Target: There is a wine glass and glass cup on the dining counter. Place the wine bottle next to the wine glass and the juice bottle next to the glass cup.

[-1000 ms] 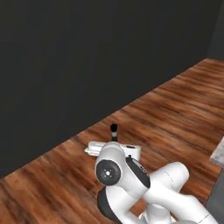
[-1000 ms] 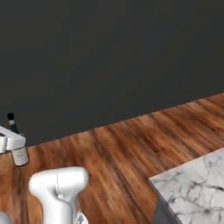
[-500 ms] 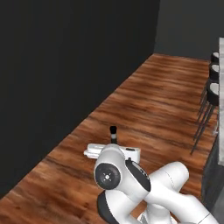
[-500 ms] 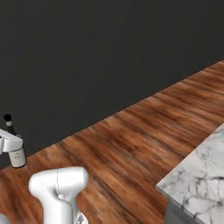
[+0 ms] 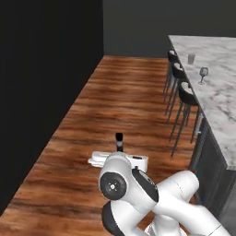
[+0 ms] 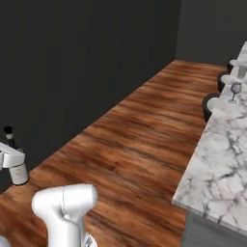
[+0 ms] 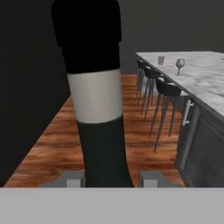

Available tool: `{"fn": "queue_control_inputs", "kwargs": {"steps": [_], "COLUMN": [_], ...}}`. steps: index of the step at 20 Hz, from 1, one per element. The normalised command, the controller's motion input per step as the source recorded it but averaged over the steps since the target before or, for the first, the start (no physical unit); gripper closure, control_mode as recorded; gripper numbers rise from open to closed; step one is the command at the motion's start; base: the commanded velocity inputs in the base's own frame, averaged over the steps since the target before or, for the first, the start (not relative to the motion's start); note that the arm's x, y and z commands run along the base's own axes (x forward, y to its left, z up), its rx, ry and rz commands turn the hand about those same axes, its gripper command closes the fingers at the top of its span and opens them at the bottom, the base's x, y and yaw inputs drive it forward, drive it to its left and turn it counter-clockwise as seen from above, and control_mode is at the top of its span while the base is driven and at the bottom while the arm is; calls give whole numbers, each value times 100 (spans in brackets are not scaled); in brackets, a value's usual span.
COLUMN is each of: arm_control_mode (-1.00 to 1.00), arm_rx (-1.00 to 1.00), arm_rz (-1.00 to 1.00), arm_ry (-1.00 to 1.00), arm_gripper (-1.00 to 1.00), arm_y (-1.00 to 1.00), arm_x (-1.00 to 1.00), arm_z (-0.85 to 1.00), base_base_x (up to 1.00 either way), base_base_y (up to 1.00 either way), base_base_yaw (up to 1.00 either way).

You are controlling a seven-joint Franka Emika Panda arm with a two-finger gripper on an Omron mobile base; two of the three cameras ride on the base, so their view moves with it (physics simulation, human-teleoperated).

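White arm's tool (image 7: 106, 178) grips wine bottle (image 7: 94, 100) upright.

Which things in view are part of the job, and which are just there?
Job:
- wine bottle, shut in the claw
- wine glass
- glass cup
- dining counter

Just there:
- black stools along the counter
- wood floor
- dark wall
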Motion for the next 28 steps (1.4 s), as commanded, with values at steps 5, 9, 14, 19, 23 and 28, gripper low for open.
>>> {"fn": "queue_control_inputs", "kwargs": {"steps": [5, 9, 14, 19, 23, 28], "arm_control_mode": [100, 100, 100, 100, 100, 100], "arm_rx": [0, 0, 0, 0, 0, 0], "arm_rz": [0, 0, 0, 0, 0, 0], "arm_ry": [0, 0, 0, 0, 0, 0], "arm_gripper": [100, 100, 100, 100, 100, 100], "arm_y": [0, 0, 0, 0, 0, 0], "arm_x": [0, 0, 0, 0, 0, 0], "arm_z": [0, 0, 0, 0, 0, 0], "base_base_x": [60, 67, 78, 77, 76, 76], "base_base_y": [35, 38, 36, 36, 37, 37], "base_base_yaw": [-50, -38, -28, -28, -29, -29]}}
